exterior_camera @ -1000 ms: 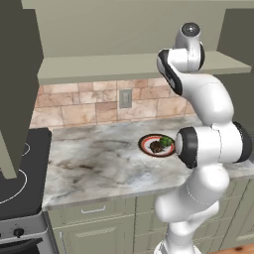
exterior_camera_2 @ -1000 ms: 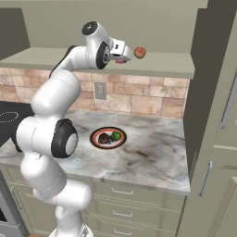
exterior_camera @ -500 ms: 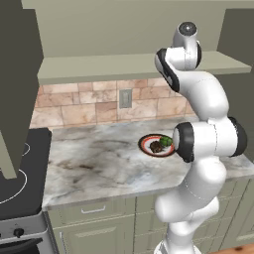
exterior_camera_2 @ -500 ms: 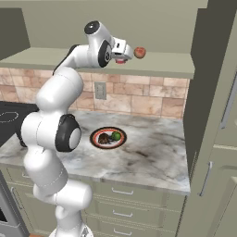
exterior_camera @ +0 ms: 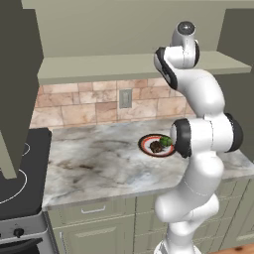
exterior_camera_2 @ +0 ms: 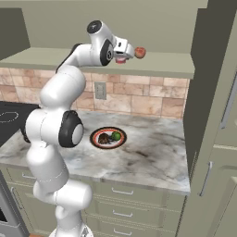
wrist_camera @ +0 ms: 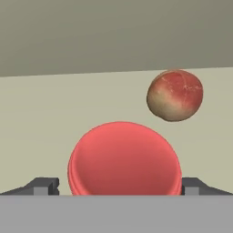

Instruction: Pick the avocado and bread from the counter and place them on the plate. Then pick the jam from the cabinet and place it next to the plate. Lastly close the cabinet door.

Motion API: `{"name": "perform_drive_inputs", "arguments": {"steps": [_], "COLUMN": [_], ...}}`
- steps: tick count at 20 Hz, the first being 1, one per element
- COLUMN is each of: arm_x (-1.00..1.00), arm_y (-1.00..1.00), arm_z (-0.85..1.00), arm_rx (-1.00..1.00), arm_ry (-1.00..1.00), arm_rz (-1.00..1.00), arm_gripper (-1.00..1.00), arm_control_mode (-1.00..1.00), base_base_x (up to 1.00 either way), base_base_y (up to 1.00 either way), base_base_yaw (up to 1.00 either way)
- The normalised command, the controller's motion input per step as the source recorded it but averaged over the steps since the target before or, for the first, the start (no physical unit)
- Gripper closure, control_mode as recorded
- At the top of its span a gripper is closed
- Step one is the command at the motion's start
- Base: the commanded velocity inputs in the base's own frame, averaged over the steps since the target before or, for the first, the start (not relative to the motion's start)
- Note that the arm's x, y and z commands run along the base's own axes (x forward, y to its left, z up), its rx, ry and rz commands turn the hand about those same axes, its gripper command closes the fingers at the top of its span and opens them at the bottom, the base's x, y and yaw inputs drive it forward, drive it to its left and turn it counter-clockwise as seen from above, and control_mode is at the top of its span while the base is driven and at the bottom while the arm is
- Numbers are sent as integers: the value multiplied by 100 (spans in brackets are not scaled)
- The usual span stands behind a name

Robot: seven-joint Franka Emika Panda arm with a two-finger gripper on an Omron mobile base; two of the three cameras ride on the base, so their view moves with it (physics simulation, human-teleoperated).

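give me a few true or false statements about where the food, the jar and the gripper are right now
1. The glossy green avocado lies on the round red-rimmed plate. True.
2. The dark brown lumpy bread sits on the bare marbled counter. False: it is on the plate.
3. The gripper is up at the cabinet shelf, with the red jam jar between its fingers. True.
4. The reddish apple-like ball is on the plate. False: it is on the shelf.
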Motion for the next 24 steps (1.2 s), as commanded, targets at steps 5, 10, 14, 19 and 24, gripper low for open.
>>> {"name": "perform_drive_inputs", "arguments": {"steps": [5, 10, 14, 19, 24], "arm_x": [16, 10, 1, 0, -25], "arm_y": [-8, -8, -1, -2, 0], "arm_z": [0, 0, 0, -1, -1], "arm_rx": [0, 0, 0, 1, 1], "arm_ry": [0, 0, 0, 0, -5], "arm_rz": [0, 0, 0, 0, 0], "arm_gripper": [-100, -100, 100, 100, 100], "arm_control_mode": [-100, -100, -100, -100, -100], "base_base_x": [0, 0, 0, 0, 0], "base_base_y": [0, 0, 0, 0, 0], "base_base_yaw": [0, 0, 0, 0, 0]}}
